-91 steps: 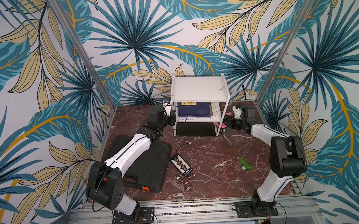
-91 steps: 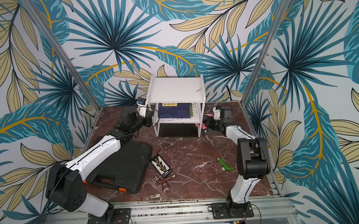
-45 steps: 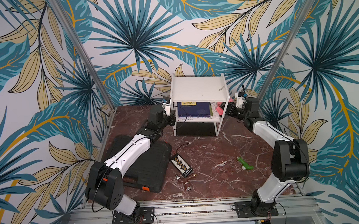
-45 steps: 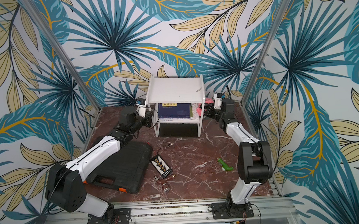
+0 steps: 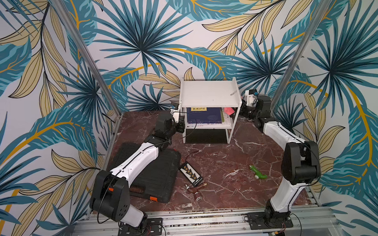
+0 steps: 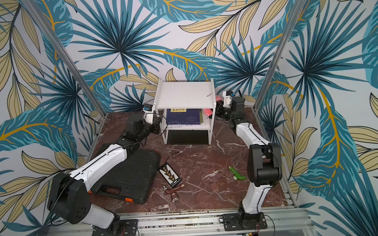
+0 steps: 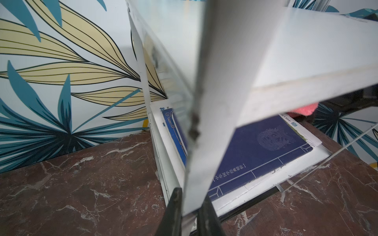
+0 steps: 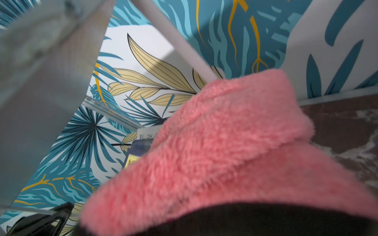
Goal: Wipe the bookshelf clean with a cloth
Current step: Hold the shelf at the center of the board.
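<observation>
The bookshelf stands at the back middle of the table, against the wall, its top shelf white in both top views. The cloth is bunched at the right end of the lower tier, under the top shelf and just beside a blue book that lies flat there; whether it touches the shelf board cannot be told. The right gripper reaches in from the shelf's right side with its jaws closed on the cloth (in the right wrist view the pink pile covers the fingers altogether). On the other side the left gripper is clamped nearly closed on the bookshelf's front left upright, one dark finger on each face of the white strip. Farther out, a black case lies under the left arm, a small black board beside it near the middle of the table, and a green toy near the right arm.
</observation>
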